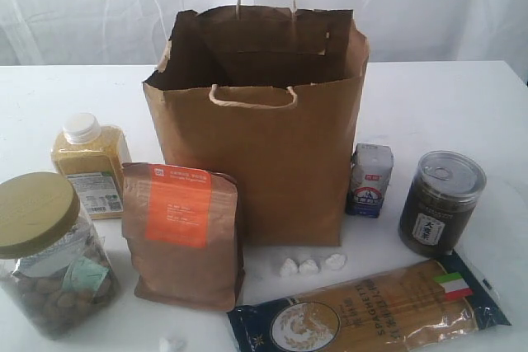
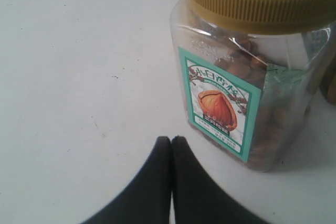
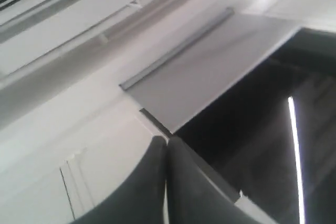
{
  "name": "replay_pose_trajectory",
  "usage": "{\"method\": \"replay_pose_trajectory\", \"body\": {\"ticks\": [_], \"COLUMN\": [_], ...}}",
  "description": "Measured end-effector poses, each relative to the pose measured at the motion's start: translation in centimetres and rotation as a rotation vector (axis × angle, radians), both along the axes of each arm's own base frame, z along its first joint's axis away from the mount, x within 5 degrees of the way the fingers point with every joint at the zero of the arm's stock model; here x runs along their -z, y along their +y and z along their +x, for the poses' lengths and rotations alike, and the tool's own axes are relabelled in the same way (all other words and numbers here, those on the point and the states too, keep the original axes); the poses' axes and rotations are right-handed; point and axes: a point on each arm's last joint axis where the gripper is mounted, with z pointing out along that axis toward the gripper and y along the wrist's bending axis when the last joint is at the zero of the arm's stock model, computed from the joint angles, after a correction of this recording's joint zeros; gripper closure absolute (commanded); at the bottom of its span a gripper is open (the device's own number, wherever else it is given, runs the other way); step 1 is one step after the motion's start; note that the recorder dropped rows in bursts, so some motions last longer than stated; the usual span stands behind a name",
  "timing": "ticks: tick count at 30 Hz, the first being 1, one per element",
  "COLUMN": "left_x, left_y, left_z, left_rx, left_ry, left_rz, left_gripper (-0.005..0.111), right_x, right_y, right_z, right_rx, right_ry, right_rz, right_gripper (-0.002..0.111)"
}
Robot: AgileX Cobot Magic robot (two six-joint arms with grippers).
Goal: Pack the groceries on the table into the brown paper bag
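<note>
Olive-lidded jar [image 2: 236,93] just ahead of the left gripper [image 2: 171,139], untouched, its jaws together, same for the right gripper [image 3: 167,140].

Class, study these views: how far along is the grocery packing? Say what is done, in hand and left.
Done: nothing; the bag stands open, no grocery visible inside. In hand: nothing; left gripper shut, empty, near the jar; right gripper shut, aimed upward. Left: jar, pouch, bottle, carton, can, spaghetti, all on the table.

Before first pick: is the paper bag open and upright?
Open, upright. The brown paper bag stands on the table, mouth spread wide, inner back wall showing. Its bottom is hidden.
</note>
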Motion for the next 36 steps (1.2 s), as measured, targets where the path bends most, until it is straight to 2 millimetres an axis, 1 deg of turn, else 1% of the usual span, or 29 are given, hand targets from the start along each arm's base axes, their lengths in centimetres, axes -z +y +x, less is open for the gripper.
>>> {"method": "replay_pose_trajectory", "body": {"ticks": [1,2,3,4,5,6,7,8,9,10,11,12,13,14,15,17,19,20,21,22,23,26,27,29,31,36], "left_x": [0.0,0.0,0.0,0.0,0.0,0.0,0.0,0.0,0.0,0.0,0.0,0.0,0.0,0.0,0.0,0.0,0.0,0.0,0.0,0.0,0.0,0.0,0.0,0.0,0.0,0.0], "left_y": [0.0,0.0,0.0,0.0,0.0,0.0,0.0,0.0,0.0,0.0,0.0,0.0,0.0,0.0,0.0,0.0,0.0,0.0,0.0,0.0,0.0,0.0,0.0,0.0,0.0,0.0], "left_z": [0.0,0.0,0.0,0.0,0.0,0.0,0.0,0.0,0.0,0.0,0.0,0.0,0.0,0.0,0.0,0.0,0.0,0.0,0.0,0.0,0.0,0.0,0.0,0.0,0.0,0.0], "left_rx": [0.000,0.000,0.000,0.000,0.000,0.000,0.000,0.000,0.000,0.000,0.000,0.000,0.000,0.000,0.000,0.000,0.000,0.000,0.000,0.000,0.000,0.000,0.000,0.000,0.000,0.000], "left_ry": [0.000,0.000,0.000,0.000,0.000,0.000,0.000,0.000,0.000,0.000,0.000,0.000,0.000,0.000,0.000,0.000,0.000,0.000,0.000,0.000,0.000,0.000,0.000,0.000,0.000,0.000], "left_rz": [0.000,0.000,0.000,0.000,0.000,0.000,0.000,0.000,0.000,0.000,0.000,0.000,0.000,0.000,0.000,0.000,0.000,0.000,0.000,0.000,0.000,0.000,0.000,0.000,0.000,0.000], "left_gripper": [0.107,0.107,0.107,0.107,0.107,0.107,0.107,0.107,0.107,0.107,0.107,0.107,0.107,0.107,0.107,0.107,0.107,0.107,0.107,0.107,0.107,0.107,0.107,0.107,0.107,0.107], "right_x": [-1.8,-3.2,-4.8,-6.2,-7.0,-7.7,-7.8,-6.6,-4.8,-0.1,2.6,6.5,8.3,10.3,11.7,12.8,12.8,12.6,12.0,11.7,11.2,11.0,11.1,11.1,11.1,11.2], "right_y": [0.3,0.5,0.8,1.1,1.3,1.5,1.6,1.4,1.2,0.7,0.5,0.5,0.5,0.7,1.1,1.8,2.8,3.1,3.7,4.1,4.8,5.9,6.3,6.8,7.2,7.5], "right_z": [0.6,1.2,2.2,3.7,5.3,7.6,10.3,15.8,19.0,24.6,26.7,29.0,29.5,29.7,29.2,28.3,27.8,27.6,27.2,27.0,26.5,25.9,25.8,25.7,25.6,25.6], "right_rx": [0.069,0.133,0.212,0.288,0.333,0.386,0.421,0.451,0.423,0.318,0.247,0.111,0.028,-0.102,-0.231,-0.394,-0.500,-0.515,-0.506,-0.496,-0.490,-0.542,-0.564,-0.586,-0.597,-0.606], "right_ry": [0.029,0.061,0.121,0.206,0.309,0.445,0.604,0.908,1.080,1.363,1.494,1.682,1.781,1.922,2.037,2.144,2.152,2.142,2.101,2.078,2.038,1.996,1.987,1.973,1.961,1.954], "right_rz": [-0.062,-0.118,-0.193,-0.275,-0.348,-0.441,-0.536,-0.709,-0.796,-0.917,-0.964,-1.012,-1.034,-1.063,-1.086,-1.089,-1.069,-1.076,-1.144,-1.204,-1.322,-1.434,-1.453,-1.477,-1.500,-1.518], "right_gripper": [0.108,0.108,0.108,0.108,0.108,0.108,0.108,0.108,0.108,0.108,0.108,0.108,0.108,0.108,0.108,0.108,0.108,0.104,0.099,0.085,0.075,0.043,0.033,0.023,0.019,0.019]}}
